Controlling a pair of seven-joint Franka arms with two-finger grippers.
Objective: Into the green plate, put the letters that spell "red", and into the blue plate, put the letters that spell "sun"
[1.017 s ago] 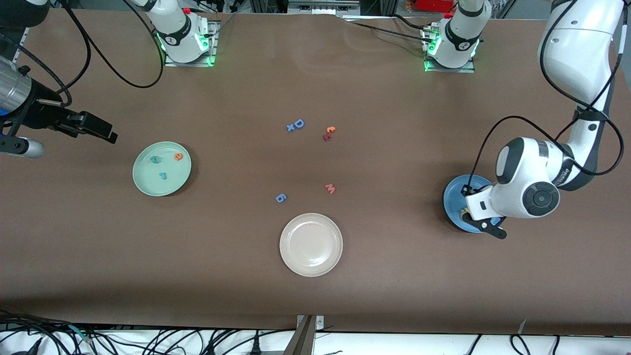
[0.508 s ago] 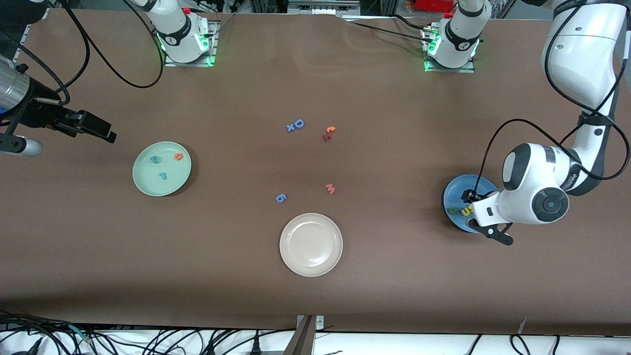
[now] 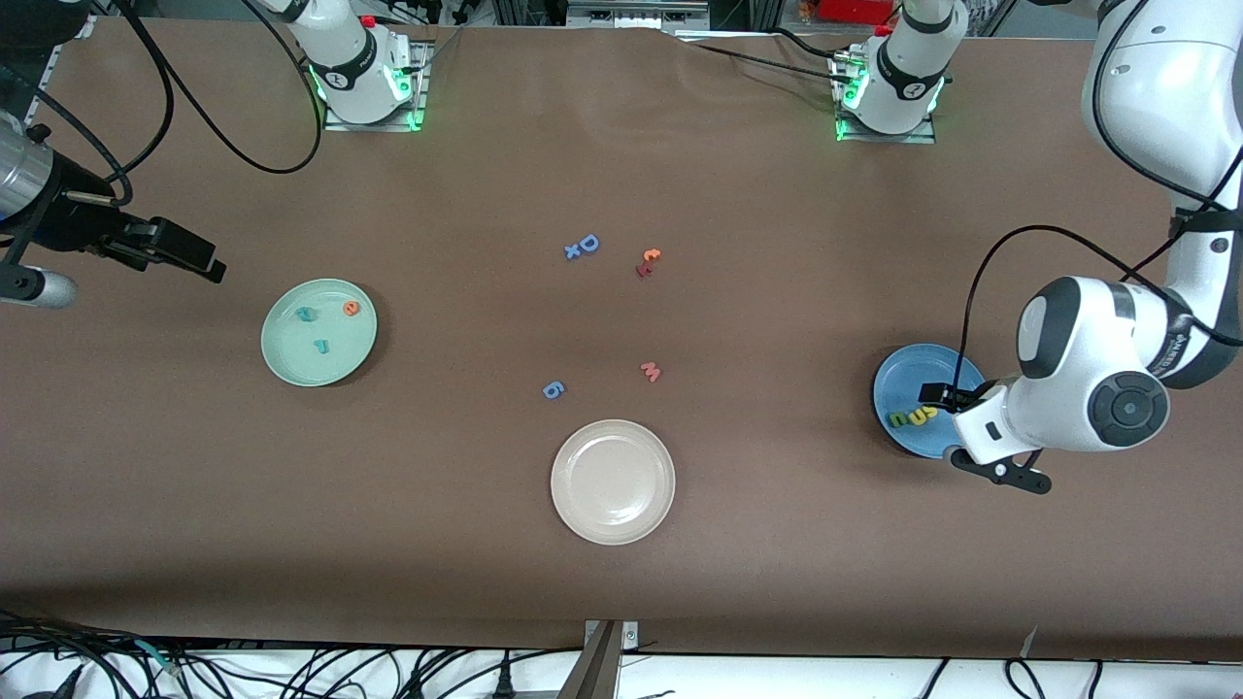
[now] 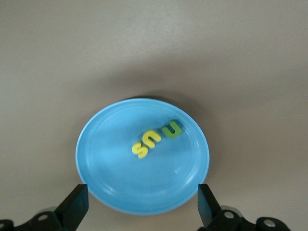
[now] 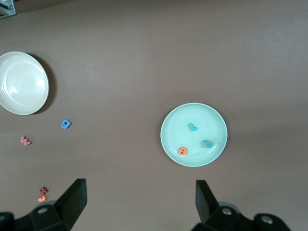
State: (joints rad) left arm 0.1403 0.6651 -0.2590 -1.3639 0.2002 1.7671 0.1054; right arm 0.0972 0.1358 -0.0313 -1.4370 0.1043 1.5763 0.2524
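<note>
The letters that spell "sun" lie in a short row in the blue plate (image 4: pixel 106 183): the yellow "s" (image 4: pixel 140 149), the yellow "u" (image 4: pixel 152 139) touching it, and the olive-green "n" (image 4: pixel 172 129) just beside that. The blue plate sits on the brown table (image 3: pixel 777 544) at the left arm's end. The left gripper (image 3: pixel 991 434) hangs over the edge of this plate nearest the left arm, with its fingers (image 4: pixel 74 206) spread wide on either side of the plate in the left wrist view and nothing between them. At the right arm's end of the table the green plate (image 3: pixel 291 364) holds the letters that spell "red": the teal "r" (image 3: pixel 321 345), the orange "e" (image 3: pixel 351 309) and the teal "d" (image 3: pixel 307 314), set apart from one another. The right gripper (image 3: pixel 184 257) is up over bare table near the green plate, toward the right arm's end; its fingers (image 5: pixel 72 199) stand apart and empty. Between the two plates, nearest the front camera, is a beige-white plate (image 3: pixel 583 519), empty. Slightly farther from that camera lie a blue "6" (image 3: pixel 553 389) and a pink "w" (image 3: pixel 651 371). Farther still are a blue "D" (image 3: pixel 588 243) with a small blue "x" (image 3: pixel 572 251) touching it, and an orange letter (image 3: pixel 651 255) touching a dark red letter (image 3: pixel 643 270).
</note>
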